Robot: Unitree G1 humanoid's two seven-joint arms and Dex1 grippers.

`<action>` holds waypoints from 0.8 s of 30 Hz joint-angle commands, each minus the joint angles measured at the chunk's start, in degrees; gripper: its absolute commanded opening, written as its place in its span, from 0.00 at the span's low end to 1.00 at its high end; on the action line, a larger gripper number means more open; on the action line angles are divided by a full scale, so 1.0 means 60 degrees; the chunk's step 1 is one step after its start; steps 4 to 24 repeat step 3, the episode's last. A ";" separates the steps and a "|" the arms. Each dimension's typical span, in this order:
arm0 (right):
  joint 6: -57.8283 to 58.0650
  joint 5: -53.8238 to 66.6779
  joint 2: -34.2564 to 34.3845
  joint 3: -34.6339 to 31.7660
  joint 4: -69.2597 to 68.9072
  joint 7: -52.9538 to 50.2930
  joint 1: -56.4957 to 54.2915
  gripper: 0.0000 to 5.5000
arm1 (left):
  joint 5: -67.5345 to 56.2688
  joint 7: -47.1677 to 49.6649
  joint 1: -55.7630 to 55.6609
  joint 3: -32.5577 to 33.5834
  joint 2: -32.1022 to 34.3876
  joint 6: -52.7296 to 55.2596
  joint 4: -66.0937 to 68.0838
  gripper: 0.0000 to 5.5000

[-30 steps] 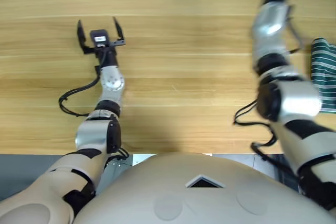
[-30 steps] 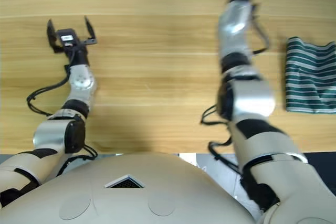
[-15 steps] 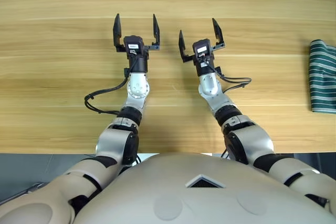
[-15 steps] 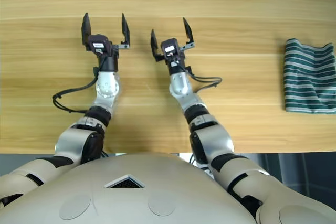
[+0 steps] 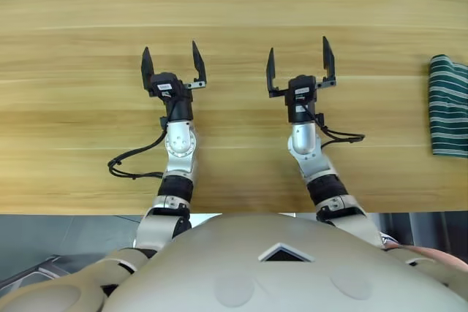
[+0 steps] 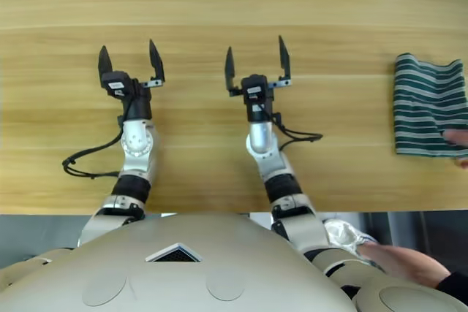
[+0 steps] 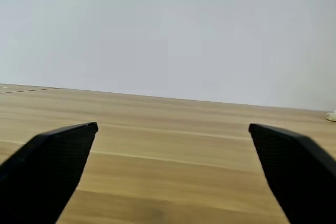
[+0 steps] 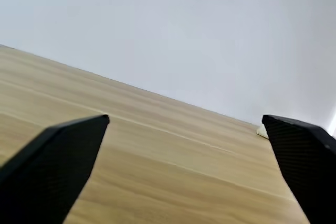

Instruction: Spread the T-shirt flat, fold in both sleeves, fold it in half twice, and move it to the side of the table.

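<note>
The T-shirt (image 6: 428, 104), green with white stripes, lies folded into a small rectangle at the right side of the wooden table (image 5: 234, 5). A person's fingers (image 6: 457, 137) rest at its near right corner. My left gripper (image 5: 171, 52) sits left of centre, open and holding nothing. My right gripper (image 5: 298, 49) is beside it right of centre, also open and holding nothing, well left of the T-shirt. In the wrist views, the left gripper (image 7: 173, 135) and right gripper (image 8: 184, 129) have their black fingertips spread wide over bare wood.
A person's hand and dark sleeve (image 6: 409, 264) show at the near right, below the table's front edge. A white wall (image 7: 168, 24) stands behind the table's far edge. Bare wood stretches ahead of both grippers.
The right arm has swung in from the far right to the middle. The left gripper shifted toward the centre, then back a little. A person's fingers appeared at the T-shirt.
</note>
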 commanded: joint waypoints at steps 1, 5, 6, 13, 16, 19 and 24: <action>0.0318 -0.0110 -0.0070 0.0086 -0.0243 0.0057 0.0017 0.98 | 0.0267 -0.0287 0.0875 -0.0444 -0.0221 0.0539 -0.0446 0.97; 0.0364 -0.0049 -0.0043 0.0165 -0.0251 0.0204 -0.0177 0.98 | 0.0306 -0.0334 0.0817 -0.0465 -0.0141 0.0798 -0.0688 0.97; 0.0364 -0.0049 -0.0043 0.0165 -0.0251 0.0204 -0.0177 0.98 | 0.0306 -0.0334 0.0817 -0.0465 -0.0141 0.0798 -0.0688 0.97; 0.0364 -0.0049 -0.0043 0.0165 -0.0251 0.0204 -0.0177 0.98 | 0.0306 -0.0334 0.0817 -0.0465 -0.0141 0.0798 -0.0688 0.97; 0.0364 -0.0049 -0.0043 0.0165 -0.0251 0.0204 -0.0177 0.98 | 0.0306 -0.0334 0.0817 -0.0465 -0.0141 0.0798 -0.0688 0.97; 0.0364 -0.0049 -0.0043 0.0165 -0.0251 0.0204 -0.0177 0.98 | 0.0306 -0.0334 0.0817 -0.0465 -0.0141 0.0798 -0.0688 0.97; 0.0364 -0.0049 -0.0043 0.0165 -0.0251 0.0204 -0.0177 0.98 | 0.0306 -0.0334 0.0817 -0.0465 -0.0141 0.0798 -0.0688 0.97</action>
